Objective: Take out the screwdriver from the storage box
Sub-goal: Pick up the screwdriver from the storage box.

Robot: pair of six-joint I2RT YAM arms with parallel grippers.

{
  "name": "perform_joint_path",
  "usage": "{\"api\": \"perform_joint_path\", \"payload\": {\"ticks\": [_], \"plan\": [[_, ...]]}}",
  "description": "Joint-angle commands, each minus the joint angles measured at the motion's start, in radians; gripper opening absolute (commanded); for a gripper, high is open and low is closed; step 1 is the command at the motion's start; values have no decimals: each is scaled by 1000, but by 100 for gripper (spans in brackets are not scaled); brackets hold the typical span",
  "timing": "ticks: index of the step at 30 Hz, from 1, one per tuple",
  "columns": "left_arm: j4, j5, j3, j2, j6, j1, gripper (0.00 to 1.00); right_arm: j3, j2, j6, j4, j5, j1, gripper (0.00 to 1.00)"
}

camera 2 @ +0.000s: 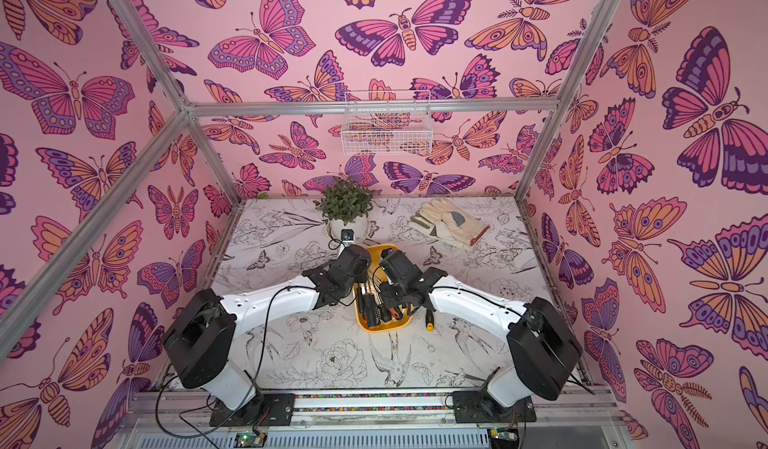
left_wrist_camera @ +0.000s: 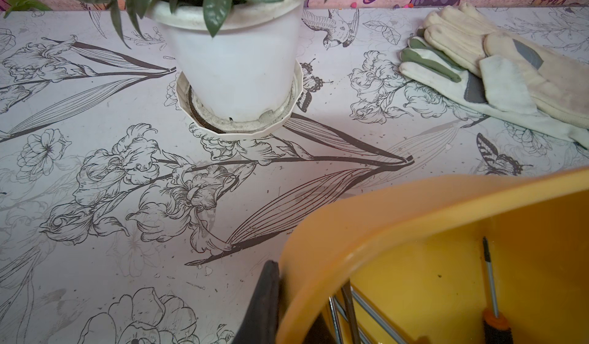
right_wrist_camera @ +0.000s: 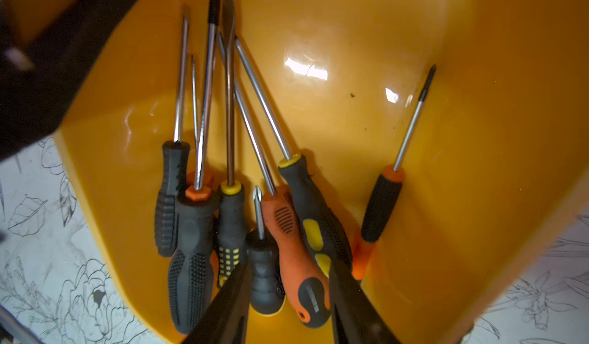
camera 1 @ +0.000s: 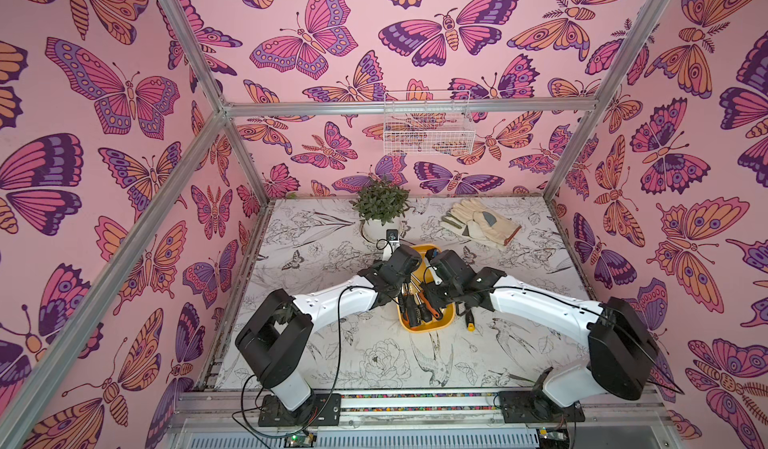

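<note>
Over the yellow storage box (camera 1: 419, 327), in a top view, you had both arms bent inward, left gripper (camera 1: 394, 292) and right gripper (camera 1: 432, 298) pitched down. From the left wrist, one finger (left_wrist_camera: 266, 304) lay against the box's outer wall; that tool was clenched, apparently pinching the rim. From the right wrist, your fingers (right_wrist_camera: 229, 301) stood released astride the orange-handled screwdriver (right_wrist_camera: 294, 243) lying in the box. It looked stiff and light, best taken by its ribbed handle, not the slick shaft.
</note>
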Motion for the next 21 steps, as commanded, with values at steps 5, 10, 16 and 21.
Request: {"api": "perform_joint_path", "payload": {"ticks": [5, 10, 16, 21], "plan": [[43, 6, -3, -15, 0, 7, 0, 46, 89, -40, 46, 11, -33, 42], [46, 8, -2, -16, 1, 8, 0, 55, 121, -45, 67, -1, -57, 41], [47, 9, -3, -15, 2, 9, 0, 67, 169, -49, 91, -6, -70, 40], [46, 13, -2, -14, 4, 9, 0, 84, 211, -51, 94, -7, -71, 40]]}}
